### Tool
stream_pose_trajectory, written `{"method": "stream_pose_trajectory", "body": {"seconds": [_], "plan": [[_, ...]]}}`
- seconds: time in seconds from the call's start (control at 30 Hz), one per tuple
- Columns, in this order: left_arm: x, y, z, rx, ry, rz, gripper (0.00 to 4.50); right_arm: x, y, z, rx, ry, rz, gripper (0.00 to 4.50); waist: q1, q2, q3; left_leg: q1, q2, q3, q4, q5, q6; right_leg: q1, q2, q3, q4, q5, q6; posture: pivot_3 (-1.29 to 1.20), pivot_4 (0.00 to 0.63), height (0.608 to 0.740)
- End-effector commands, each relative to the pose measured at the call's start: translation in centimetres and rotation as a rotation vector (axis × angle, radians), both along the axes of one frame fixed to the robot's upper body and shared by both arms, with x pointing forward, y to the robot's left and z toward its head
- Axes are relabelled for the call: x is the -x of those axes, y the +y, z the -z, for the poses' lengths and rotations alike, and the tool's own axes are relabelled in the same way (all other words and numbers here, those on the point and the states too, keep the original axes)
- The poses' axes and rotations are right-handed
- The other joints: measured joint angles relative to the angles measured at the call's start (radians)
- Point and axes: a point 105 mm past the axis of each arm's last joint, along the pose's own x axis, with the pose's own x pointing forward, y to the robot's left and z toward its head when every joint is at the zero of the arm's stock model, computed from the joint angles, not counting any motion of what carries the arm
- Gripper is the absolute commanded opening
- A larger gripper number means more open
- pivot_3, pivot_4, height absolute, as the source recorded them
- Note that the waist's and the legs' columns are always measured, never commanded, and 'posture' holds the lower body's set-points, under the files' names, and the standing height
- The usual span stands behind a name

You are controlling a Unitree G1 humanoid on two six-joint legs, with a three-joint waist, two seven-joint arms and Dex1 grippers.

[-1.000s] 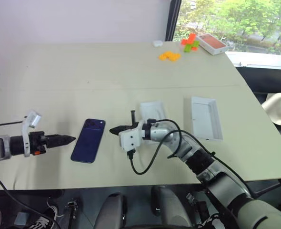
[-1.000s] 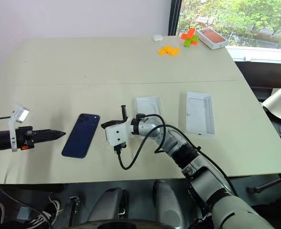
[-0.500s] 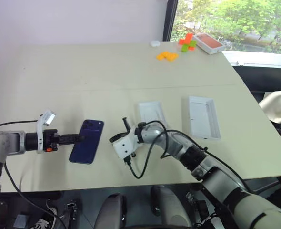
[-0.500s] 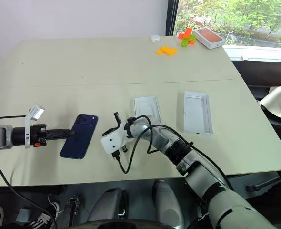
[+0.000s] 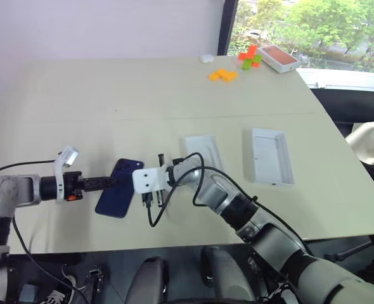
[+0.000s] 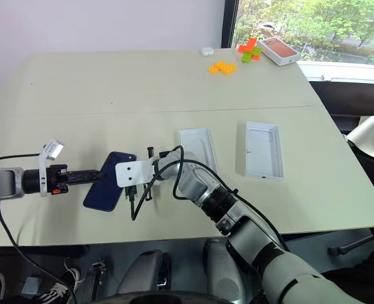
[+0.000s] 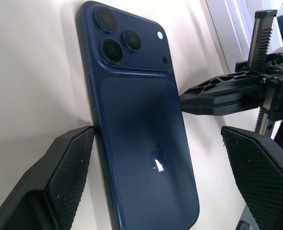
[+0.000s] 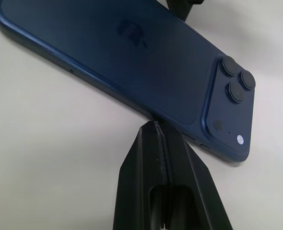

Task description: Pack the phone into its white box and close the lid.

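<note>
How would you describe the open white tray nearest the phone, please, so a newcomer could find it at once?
Start at the pale table and find the dark blue phone near its front edge. Two open white trays lie to the phone's right. The wanted white box is the nearer one, just beyond the right arm's cable, and shallower than the lid further right.

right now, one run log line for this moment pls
phone: dark navy-blue slab smartphone face down on table | left jaws: open, straddling it | right jaws: shut, tip at its long edge | white cardboard tray: empty
</note>
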Motion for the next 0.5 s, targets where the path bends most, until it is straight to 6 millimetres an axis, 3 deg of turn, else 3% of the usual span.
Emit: {"method": "stream_pose_trajectory", "body": {"seconds": [0.03,0.33,0.5], "plan": [[0.4,-2.5,-0.4,0.104,0.023,0.072,4.44,-0.5,-0.2,0.7,0.016,-0.001,0.028,0.00,0.000,0.000,0.000,0.000,0.000,0.000,0.000,0.000,0.000,0.000,0.000,0.000,0.000,0.000,0.000,0.00,0.150,0.740],[-0.2,-3.6,-2.3,0.270,0.031,0.051,4.44,-1.0,-0.4,0.5,0.012,-0.031,0.031,0.00,-0.003,-0.001,0.000,0.000,0.000,-0.001,0.000,0.001,-0.001,0.000,0.000,-0.001,0.000,0.000,0.000,0.00,0.150,0.740],[0.2,-3.5,-1.6,0.213,0.033,0.050,4.44,-1.1,-0.6,0.4,0.010,-0.042,0.030,0.00,-0.004,-0.001,0.000,0.000,0.000,-0.001,-0.002,0.001,-0.003,-0.001,0.000,-0.001,0.000,0.000,0.000,0.00,0.150,0.740]]}}
